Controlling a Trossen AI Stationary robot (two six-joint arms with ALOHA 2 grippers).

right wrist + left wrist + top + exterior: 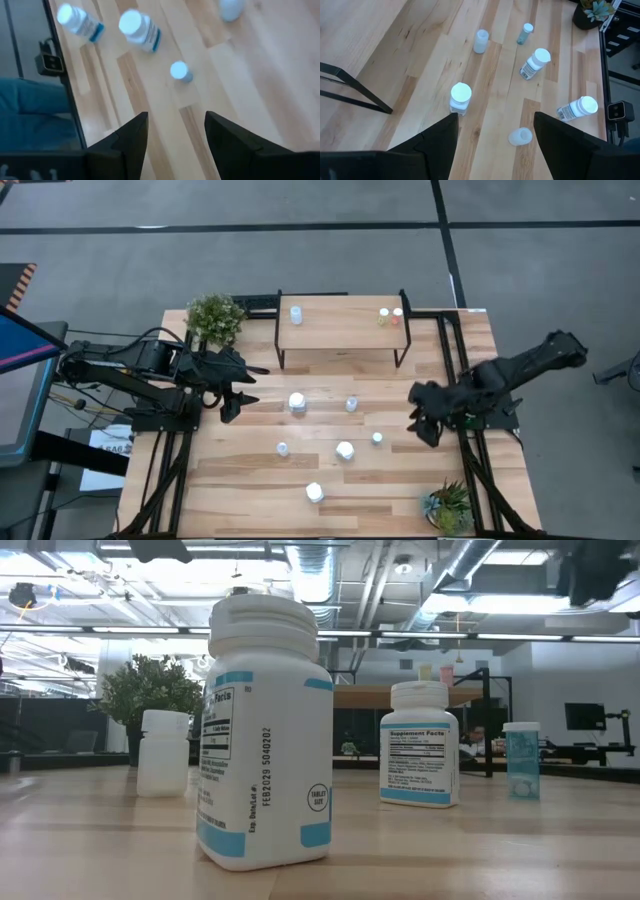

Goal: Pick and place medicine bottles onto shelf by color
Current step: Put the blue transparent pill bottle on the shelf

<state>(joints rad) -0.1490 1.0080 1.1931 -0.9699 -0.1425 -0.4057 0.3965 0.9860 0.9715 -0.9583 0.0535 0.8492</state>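
The shelf (340, 332) stands at the table's far middle. On it stand a pale-blue bottle (296, 314), a yellowish bottle (383, 315) and a reddish bottle (397, 315). Several bottles stand on the tabletop: white ones (297, 402) (345, 450) (314, 492), pale ones (351, 404) (282, 448) and a teal one (377, 438). My left gripper (232, 408) is open and empty above the table's left side, near the white bottle (460, 97). My right gripper (425, 432) is open and empty to the right of the teal bottle (180, 71).
A green potted plant (215, 318) stands at the far left corner, a succulent (448, 505) at the near right corner. In the low view the nearest white bottle (265, 740) fills the front, with another white bottle (423, 755) behind it.
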